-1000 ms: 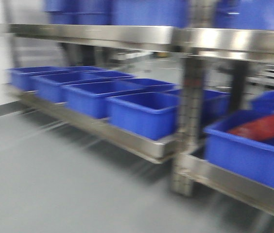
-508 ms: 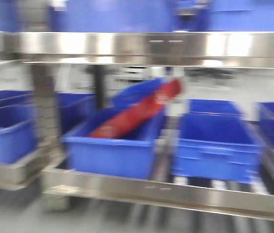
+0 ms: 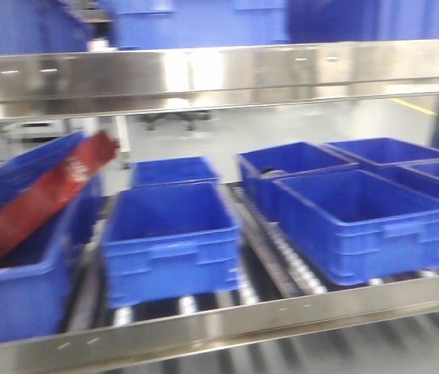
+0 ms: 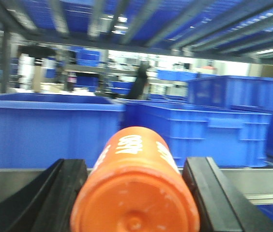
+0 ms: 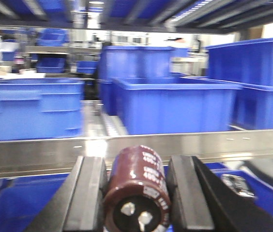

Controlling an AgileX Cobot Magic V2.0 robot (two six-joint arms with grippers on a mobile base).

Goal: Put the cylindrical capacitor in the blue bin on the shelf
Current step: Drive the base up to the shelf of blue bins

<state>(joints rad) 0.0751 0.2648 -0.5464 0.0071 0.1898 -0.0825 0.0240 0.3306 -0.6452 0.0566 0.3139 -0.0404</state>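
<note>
Red-filled bin [image 3: 13,308] shifted left; right fingers [image 5: 90,193] apparently grip capacitor [image 5: 139,191].

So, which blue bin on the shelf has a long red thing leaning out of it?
The leftmost bin, at the front view's left edge: a long red object slants over its rim. No other holds one.

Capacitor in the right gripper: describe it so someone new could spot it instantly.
In the right wrist view, below the steel shelf rail, find the right gripper at the bottom edge. Between its black fingers sits the capacitor: a dark maroon cylinder with white print and two metal terminals on its near end, unlike the orange cylinder in the left gripper.
</note>
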